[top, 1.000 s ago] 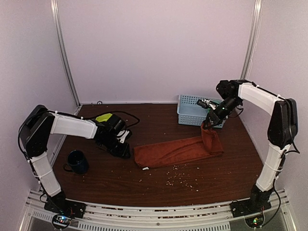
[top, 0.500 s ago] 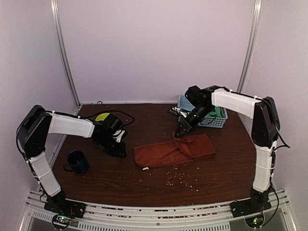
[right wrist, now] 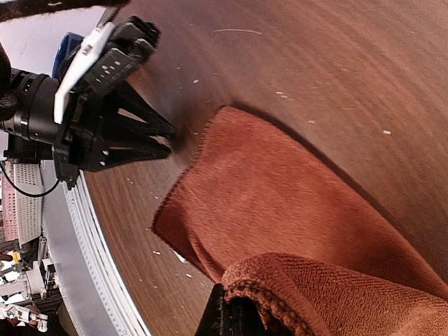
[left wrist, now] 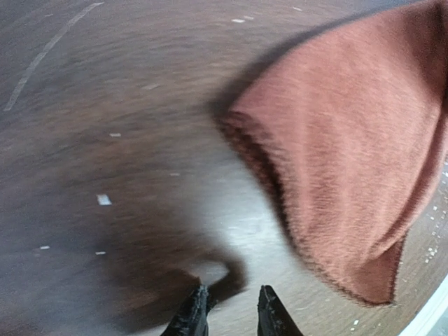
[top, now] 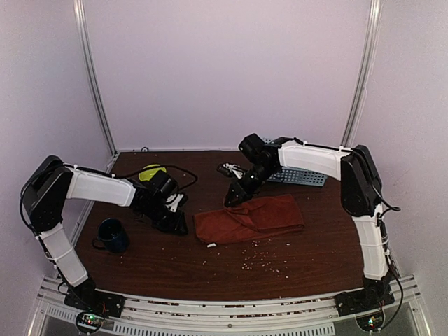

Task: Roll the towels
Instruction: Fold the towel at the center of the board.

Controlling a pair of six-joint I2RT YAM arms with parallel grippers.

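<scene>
Pinches a fold of the rust towel (top: 262,215) in the closed right gripper (top: 235,198); holds the left gripper (left wrist: 231,316) slightly parted and empty, low beside the towel's corner.

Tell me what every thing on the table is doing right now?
Red towel, lying flat, one end lifted and folded over.
Yellow-green disc, mostly hidden behind the left arm.
Mug, standing upright.
Basket, partly hidden behind the right arm.
Left fingers, open, holding nothing.
Right fingers, shut on the red towel.
</scene>
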